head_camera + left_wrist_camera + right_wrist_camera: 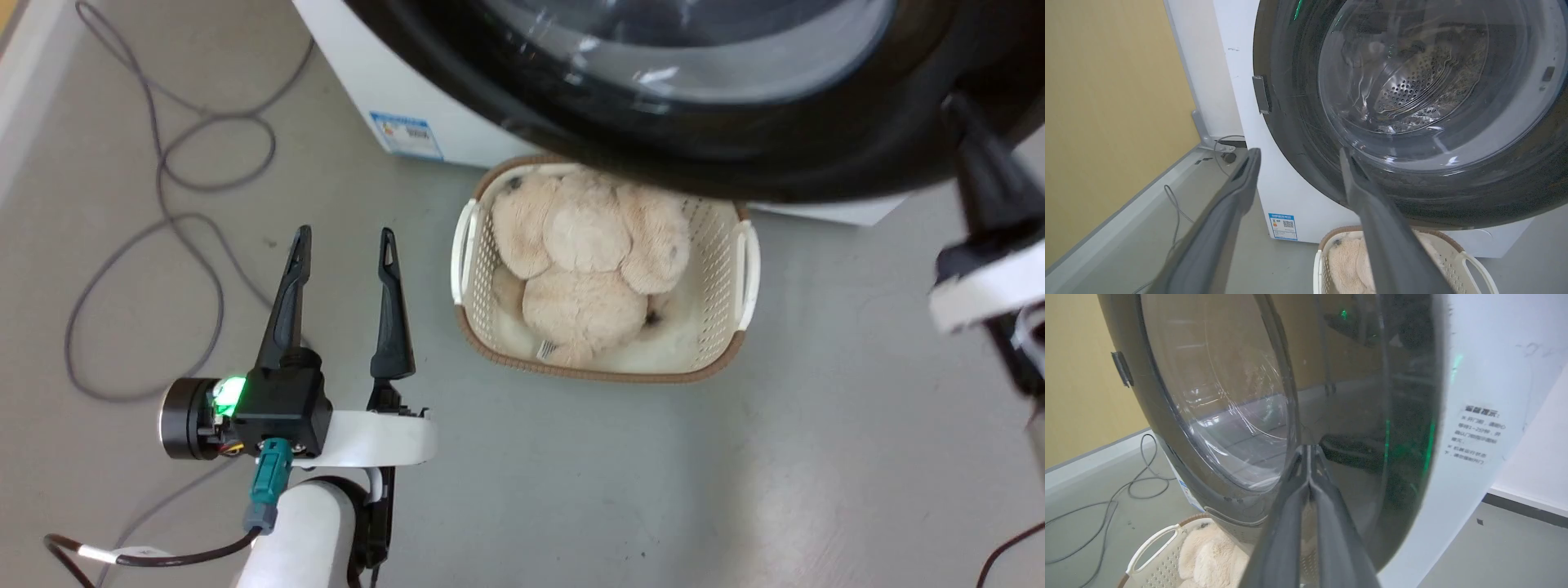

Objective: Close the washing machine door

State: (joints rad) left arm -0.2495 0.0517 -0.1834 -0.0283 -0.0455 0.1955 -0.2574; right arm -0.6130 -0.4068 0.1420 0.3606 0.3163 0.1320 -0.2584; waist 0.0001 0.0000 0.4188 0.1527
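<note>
right gripper [1309, 451]: fingers pressed flat together with nothing between them, serving as one blunt prod. tips rest on, or just off, the glossy outer face of the washing machine door [1274, 396]. contact too fine to call. they meet the black ring just right of the glass window's edge, in the lower half of the door.

outward from the tips: the door lies straight ahead along my fingers' long axis and tilts away to my left. its latch [1122, 369] sits on the far left edge in the right wrist view, so i judge that edge free and the hinge on my right.

in the head view the door stands out from the white washing machine [351, 73] and overhangs the top rim of the basket [748, 269] that holds the plush toy [584, 269]. reads as ajar, not latched.

judgement: the push should run along the fingers, toward the machine front. pressing nearer the latch side would give more swing.

left gripper [344, 233]: fingers spread and empty, high over the floor, just left of the basket and well apart from the door. right arm is the nearer one; this move is its job.
</note>
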